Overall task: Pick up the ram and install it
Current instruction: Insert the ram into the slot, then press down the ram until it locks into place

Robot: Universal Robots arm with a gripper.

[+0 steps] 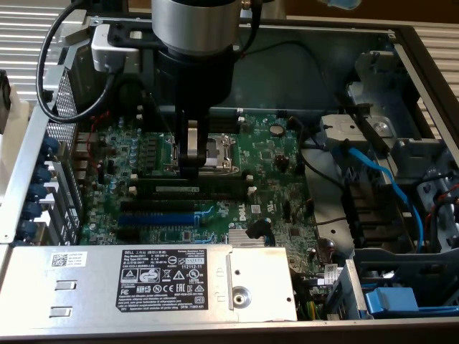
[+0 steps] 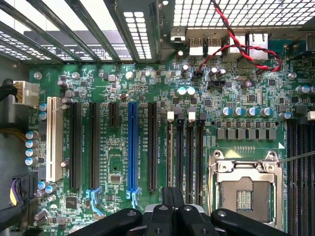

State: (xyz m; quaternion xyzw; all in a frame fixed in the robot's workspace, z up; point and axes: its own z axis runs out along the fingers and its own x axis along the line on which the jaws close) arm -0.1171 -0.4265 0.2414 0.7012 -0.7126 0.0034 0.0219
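Exterior view puts the ram [image 1: 192, 188] at picture centre, lying among the black memory slots [image 1: 237, 195], its long axis running left to right, parallel to them. The pincer [image 1: 190, 169] stands directly above its middle, between it and the CPU socket [image 1: 219, 152], jaws closed. Its tips meet the stick's upper edge, though whether they actually grip it I cannot tell.

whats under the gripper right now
The gripper, jaws shut, stands over the black memory slots beside the CPU socket. The ram lies along those slots right by its tips. Whether the tips touch it or pinch it is hidden by the jaws themselves.
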